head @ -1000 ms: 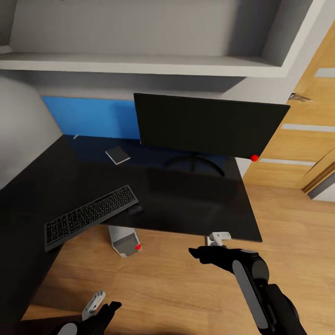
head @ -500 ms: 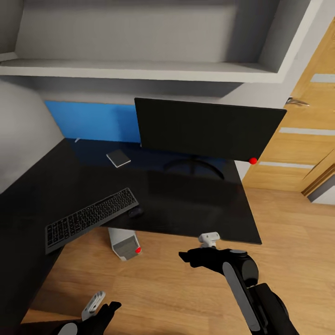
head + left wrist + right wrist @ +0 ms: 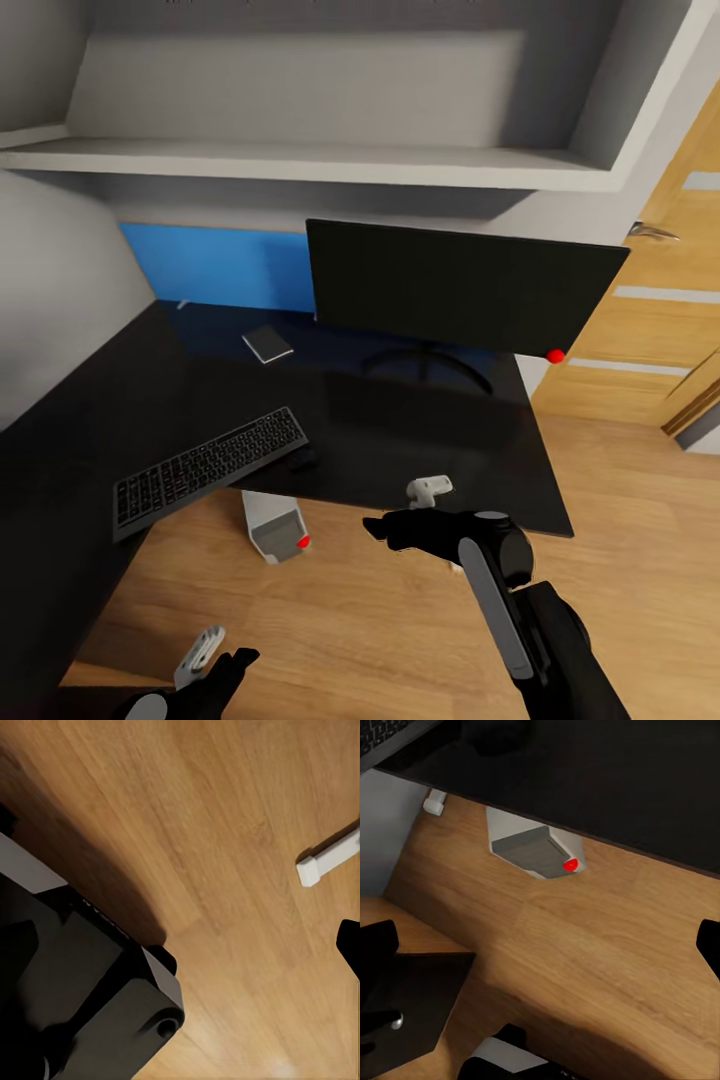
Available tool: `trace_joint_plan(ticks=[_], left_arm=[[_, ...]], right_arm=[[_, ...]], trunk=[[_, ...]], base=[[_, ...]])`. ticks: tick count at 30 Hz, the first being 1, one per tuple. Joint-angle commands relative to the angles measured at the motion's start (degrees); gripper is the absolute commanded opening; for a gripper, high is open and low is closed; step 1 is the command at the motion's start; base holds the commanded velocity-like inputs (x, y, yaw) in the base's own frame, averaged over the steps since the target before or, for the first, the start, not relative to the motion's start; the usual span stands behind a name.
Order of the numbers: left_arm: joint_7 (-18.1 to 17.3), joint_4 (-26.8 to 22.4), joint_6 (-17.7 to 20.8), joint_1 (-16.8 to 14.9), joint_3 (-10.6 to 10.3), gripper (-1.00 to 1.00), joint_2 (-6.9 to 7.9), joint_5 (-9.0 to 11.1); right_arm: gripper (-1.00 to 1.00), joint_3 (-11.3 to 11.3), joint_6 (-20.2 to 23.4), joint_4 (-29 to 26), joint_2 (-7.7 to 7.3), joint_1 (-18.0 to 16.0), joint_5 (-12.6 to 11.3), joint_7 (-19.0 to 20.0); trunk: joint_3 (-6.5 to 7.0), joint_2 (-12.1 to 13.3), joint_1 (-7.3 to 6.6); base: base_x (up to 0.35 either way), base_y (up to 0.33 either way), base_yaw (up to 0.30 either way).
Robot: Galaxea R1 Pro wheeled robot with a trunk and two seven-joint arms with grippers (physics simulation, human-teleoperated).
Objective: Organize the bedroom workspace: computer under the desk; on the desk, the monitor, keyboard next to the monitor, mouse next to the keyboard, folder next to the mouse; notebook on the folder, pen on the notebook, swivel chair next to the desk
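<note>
Ahead of the right gripper (image 3: 405,528), whose spread I cannot tell, lie the mouse (image 3: 301,459) and keyboard (image 3: 210,469), close to the desk (image 3: 420,440) edge; a nudge could tip them off.

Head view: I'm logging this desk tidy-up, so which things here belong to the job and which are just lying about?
Job things:
- black-topped desk with blue back panel
- large flat black monitor
- slim silver-grey keyboard with black keys
- small dark oval mouse
- thin dark notebook
- white-grey computer tower

Just there:
- white wall shelf
- oak door
- wood floor
</note>
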Motion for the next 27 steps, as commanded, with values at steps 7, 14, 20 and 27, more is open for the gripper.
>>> trace_joint_plan(ticks=[7, 14, 20, 27], left_arm=[[0.56, -0.08, -0.07, -0.04, -0.15, 1.0, -0.21, 0.39], [0.56, -0.08, -0.07, -0.04, -0.08, 1.0, -0.65, -1.61], [0.56, -0.08, -0.14, -0.11, -0.01, 1.0, -1.04, -2.21], [0.56, -0.05, -0.15, -0.13, 0.02, 1.0, -1.08, -2.36]], right_arm=[[1.0, 0.0, 0.27, -0.05, 0.34, -0.76, 0.29, 0.31], [1.0, 0.13, 0.27, -0.05, 0.31, -2.57, 0.31, 0.31], [1.0, 0.18, 0.27, -0.05, -0.02, -5.65, 0.37, 0.29], [1.0, 0.22, 0.27, 0.02, 0.04, -8.03, 0.44, 0.16]], trunk=[[0.44, -0.1, 0.03], [0.76, -0.1, 0.03], [0.81, -0.1, 0.03], [0.82, -0.1, 0.03]], base=[[0.0, 0.0, 0.155], [0.0, 0.0, 0.145], [0.0, 0.0, 0.04], [0.0, 0.0, 0.007]])
